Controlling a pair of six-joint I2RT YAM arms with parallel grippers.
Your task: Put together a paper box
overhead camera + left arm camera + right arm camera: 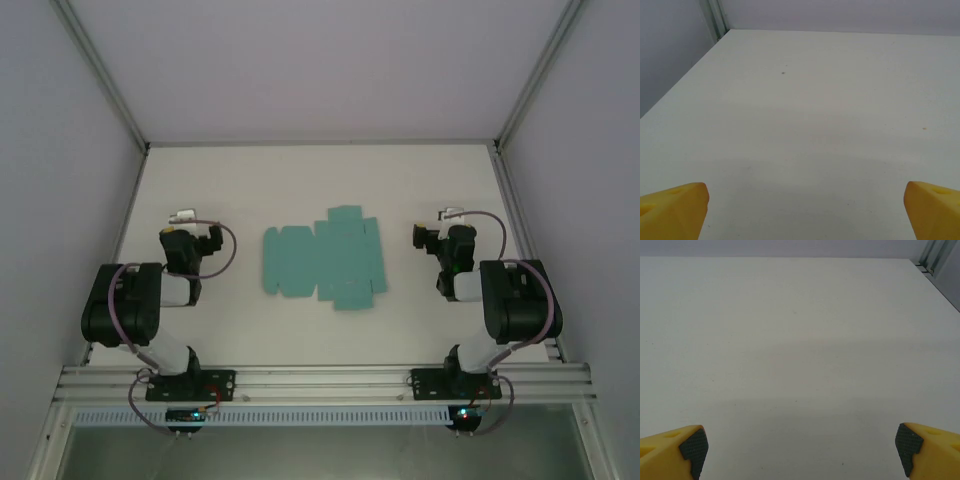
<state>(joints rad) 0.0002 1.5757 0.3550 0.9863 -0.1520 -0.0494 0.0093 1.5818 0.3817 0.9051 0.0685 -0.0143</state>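
A teal paper box (325, 260) lies as a flat die-cut sheet with flaps in the middle of the white table (320, 180), seen from the top camera. My left gripper (183, 216) rests well to its left and my right gripper (455, 214) well to its right, both apart from the sheet. In the left wrist view the yellow fingertips (675, 210) stand wide apart over bare table, so the left gripper (807, 212) is open. In the right wrist view the yellow, black-padded fingertips (687, 450) are likewise spread, and the right gripper (802, 452) is open with nothing between.
Aluminium frame posts (105, 80) and grey walls bound the table at left, right and back. A rail (320, 380) carrying both arm bases runs along the near edge. The table's back left corner (720, 30) and back right corner (925, 265) show in the wrist views.
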